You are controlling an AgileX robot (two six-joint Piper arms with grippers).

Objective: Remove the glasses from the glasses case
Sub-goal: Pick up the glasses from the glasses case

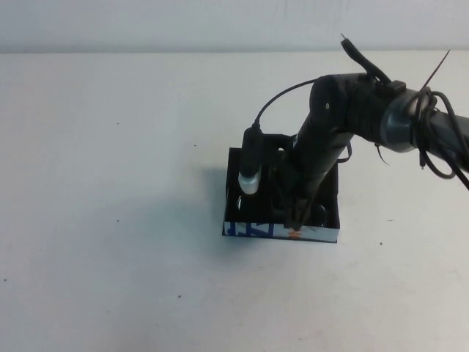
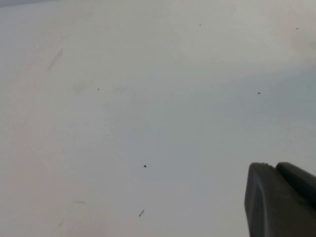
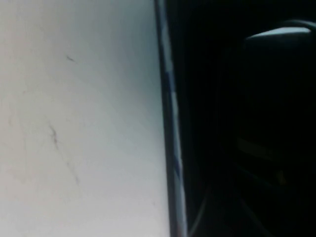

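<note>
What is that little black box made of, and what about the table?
The glasses case looks like thin printed cardboard, maybe plastic: flat white wall with blue and orange print. The table seems smooth and matte white, probably laminate. The right gripper reaches into the case; the left gripper is over bare table.

You see a plain white worktop (image 1: pixel 110 257) carrying only the glasses case (image 1: pixel 322 233), set near its middle, slightly toward the right edge.
</note>
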